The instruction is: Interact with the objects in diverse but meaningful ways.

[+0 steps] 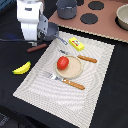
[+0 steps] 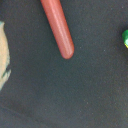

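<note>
While the white robot arm [image 1: 28, 20] hangs over the dark table [image 1: 10, 50], I look at the brown sausage [image 1: 37, 48] lying flat just off the edge of the striped placemat [image 1: 95, 85], on the side away from the yellow block [image 1: 76, 44]. The wrist view looks down on the sausage [image 2: 58, 27], and one rounded end shows clearly. I cannot clearly make out the gripper fingers in either view, so I cannot tell if the gripper is open or closed, or if it holds anything. I think the sausage is a light plastic toy, hard and smooth, and it may roll or slip because it is round. The best place to grab it looks like the middle of its long body, squeezing across the thin way. The red tomato [image 1: 62, 62] sits on the tan plate [image 1: 75, 71] in the middle of the placemat, and it looks round and slippery too. The yellow banana [image 1: 21, 68] lies off the placemat, on the same side as the sausage. The small grey pan [image 1: 50, 33] rests near the sausage, partly hidden behind the arm.
</note>
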